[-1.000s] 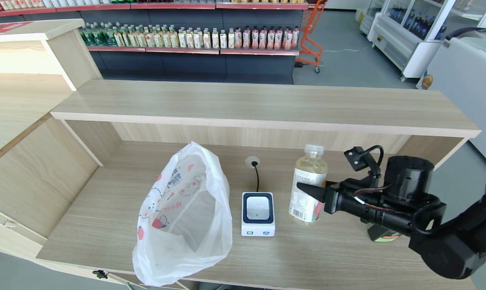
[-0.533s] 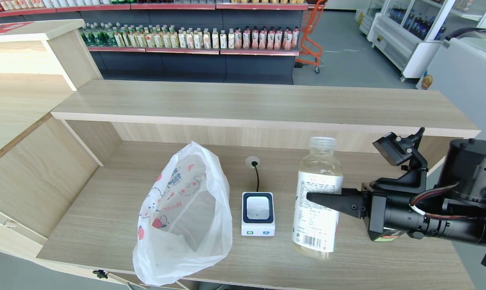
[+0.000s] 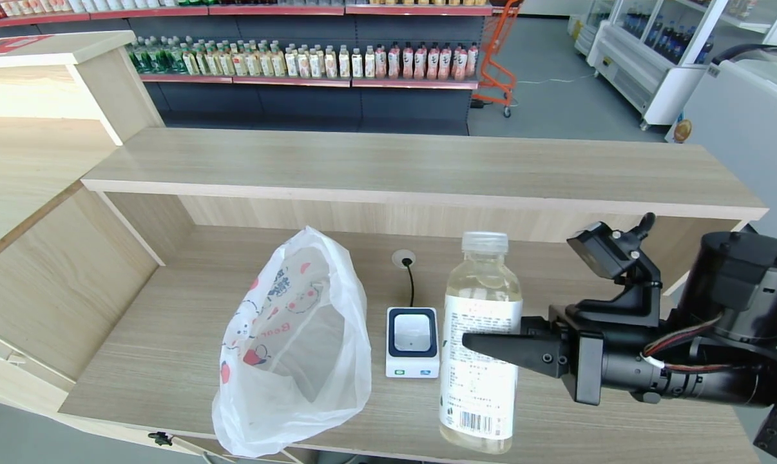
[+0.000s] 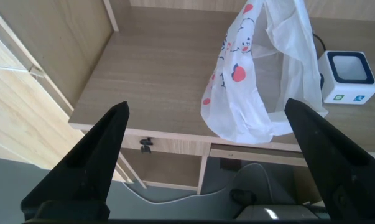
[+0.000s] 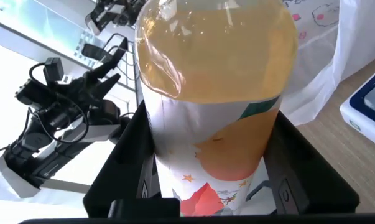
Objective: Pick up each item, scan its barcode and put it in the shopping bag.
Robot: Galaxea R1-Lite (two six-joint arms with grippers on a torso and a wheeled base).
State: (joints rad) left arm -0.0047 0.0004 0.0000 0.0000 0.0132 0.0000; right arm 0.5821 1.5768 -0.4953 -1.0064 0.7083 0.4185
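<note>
Right gripper carried the bottle leftward — nearer the scanner

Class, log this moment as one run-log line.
right tool: shut on bottle | bottle: upright, right of scanner, barcode toward head camera | shopping bag: open, left of scanner | left tool: open, empty

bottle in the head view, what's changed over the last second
The right gripper, jaws shut on the bottle, lifted it off the counter and then brought it toward the robot's left. It now hangs upright beside the scanner, barcode low on the label. The scanner and the shopping bag stayed where they were.
</note>
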